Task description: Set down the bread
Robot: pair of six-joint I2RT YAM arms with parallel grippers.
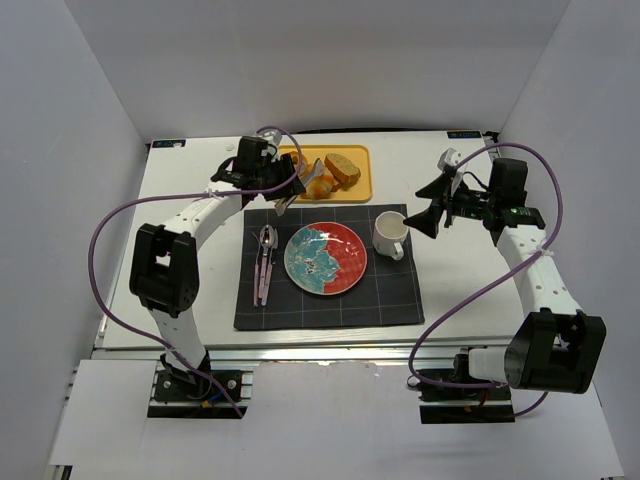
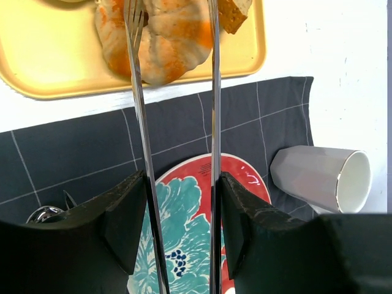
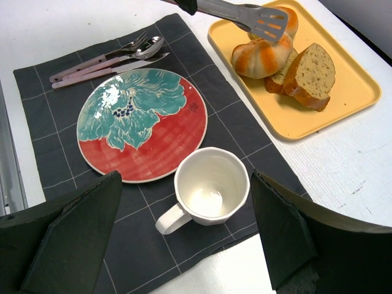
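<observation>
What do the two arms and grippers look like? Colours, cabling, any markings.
Both alike. Left arm and right arm: white tubular links, bulky black joint housings, and a purple cable looping loose from base to wrist. Left gripper and right gripper: matte black, with wedge-shaped fingers. No markings legible.

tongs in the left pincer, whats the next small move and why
Probably squeeze the tongs in the left pincer a little tighter. Their tips are already at the roll, which lies unlifted on the yellow tray, and the plate has no bread on it yet.
</observation>
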